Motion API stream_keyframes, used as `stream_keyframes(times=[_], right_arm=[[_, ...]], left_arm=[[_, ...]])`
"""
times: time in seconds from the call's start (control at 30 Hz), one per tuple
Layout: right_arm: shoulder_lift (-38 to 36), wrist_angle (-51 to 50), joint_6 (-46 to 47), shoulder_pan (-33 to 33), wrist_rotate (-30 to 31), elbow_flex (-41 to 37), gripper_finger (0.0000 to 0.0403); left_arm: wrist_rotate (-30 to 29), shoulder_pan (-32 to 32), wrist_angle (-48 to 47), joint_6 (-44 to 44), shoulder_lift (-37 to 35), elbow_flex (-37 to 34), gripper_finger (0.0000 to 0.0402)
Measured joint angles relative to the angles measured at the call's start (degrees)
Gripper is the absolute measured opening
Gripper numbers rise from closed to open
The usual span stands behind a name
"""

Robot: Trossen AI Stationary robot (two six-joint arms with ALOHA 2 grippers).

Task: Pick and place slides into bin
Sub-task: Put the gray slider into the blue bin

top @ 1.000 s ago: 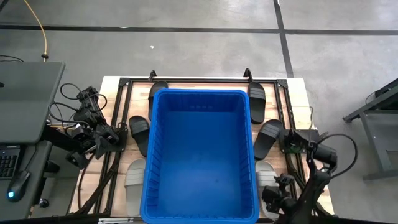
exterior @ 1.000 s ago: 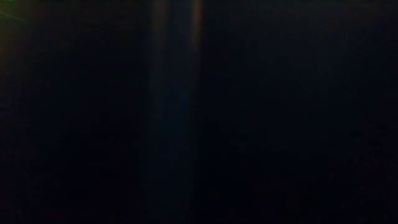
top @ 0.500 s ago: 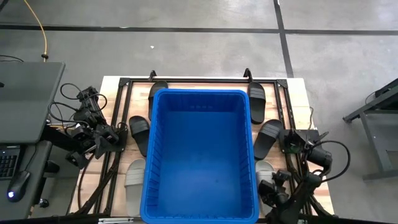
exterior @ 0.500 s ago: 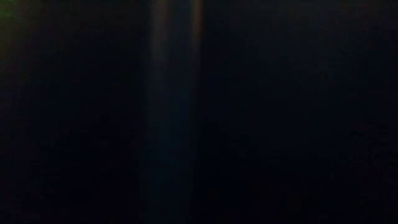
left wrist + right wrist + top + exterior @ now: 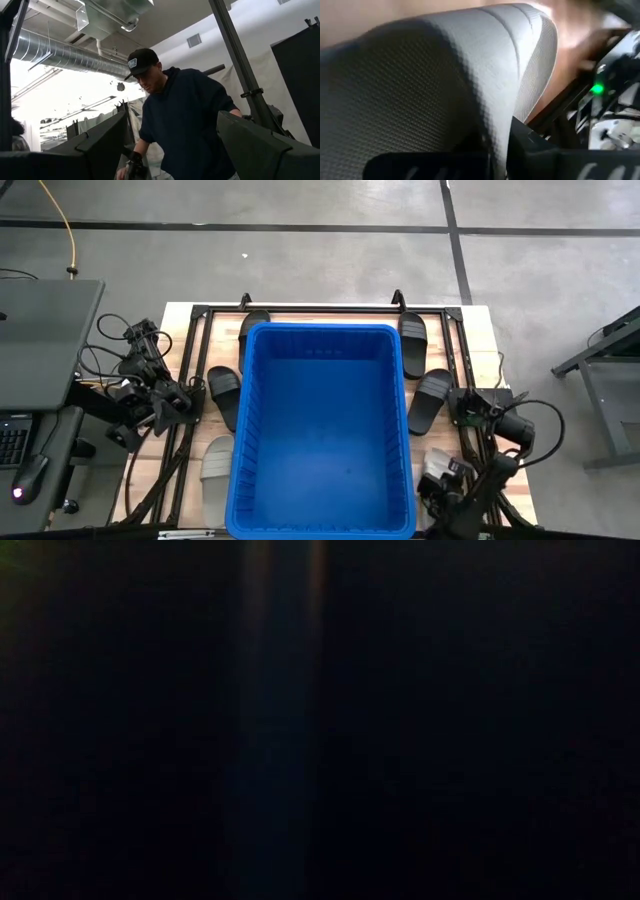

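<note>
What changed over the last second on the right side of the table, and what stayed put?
The right tool moved in toward the bin and shut on the light grey slide there, which has tilted. The left tool stayed open beside the black slide; the other slides and the bin did not move.

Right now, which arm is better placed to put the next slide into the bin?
Right: the right gripper is shut on the grey slide beside the bin. The left gripper waits open at the table's left edge.

A person in a dark hoodie (image 5: pixel 187 125) and cap (image 5: pixel 140 59) stands beneath a ceiling duct (image 5: pixel 60 54).
</note>
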Motion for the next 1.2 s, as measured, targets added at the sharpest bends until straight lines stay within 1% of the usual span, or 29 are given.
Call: stream_keyframes(times=[0.23, 0.3, 0.37, 0.5, 0.6, 0.7, 0.8, 0.93, 1.03, 1.1, 1.2], right_arm=[[-1.66, -3.22, 0.35, 2.03, 0.43, 8.54, 0.0001], [-2.01, -4.06, -0.06, 2.17, -0.67, 11.23, 0.0001], [-2.46, -5.55, -0.03, 2.33, -2.28, 14.09, 0.0001], [-2.76, -7.24, 0.55, 2.45, -3.75, 21.95, 0.0], [-2.78, -7.23, 1.44, 2.58, -4.64, 27.28, 0.0], [-2.82, -7.31, 3.36, 2.94, -5.9, 32.02, 0.0], [-2.82, -7.42, 6.54, 3.82, -5.81, 36.61, 0.0], [-2.83, -7.34, 10.6, 4.87, -5.96, 42.7, 0.0], [-2.84, -7.43, 14.64, 5.67, -3.69, 46.81, 0.0], [-2.84, -7.41, 16.8, 5.86, 0.07, 49.35, 0.0], [-2.84, -7.31, 18.41, 5.07, 7.77, 52.98, 0.0]], left_arm=[[0.0, 0.0, -1.34, -0.03, 0.0, 0.0, 0.0298], [0.0, 0.0, -0.81, -0.63, 0.0, 0.0, 0.0298], [0.01, 0.0, 0.5, -2.46, 0.0, 0.0, 0.0298], [0.02, 0.0, 5.99, -5.49, -0.07, 0.02, 0.0298], [0.03, 0.0, 6.95, -6.21, -0.04, 0.0, 0.0298], [0.04, 0.0, 7.89, -7.74, 0.0, 0.0, 0.0298], [0.09, 0.0, 11.24, -8.0, -0.01, 0.0, 0.0298], [2.62, 0.0, 11.4, -7.61, 0.0, 0.0, 0.0298], [2.61, 0.0, 11.65, -7.08, 0.0, 0.0, 0.0298], [2.65, 0.0, 13.17, -5.09, 0.02, 0.0, 0.0298], [2.64, 0.0, 17.15, -0.88, 0.12, 0.0, 0.0298]])
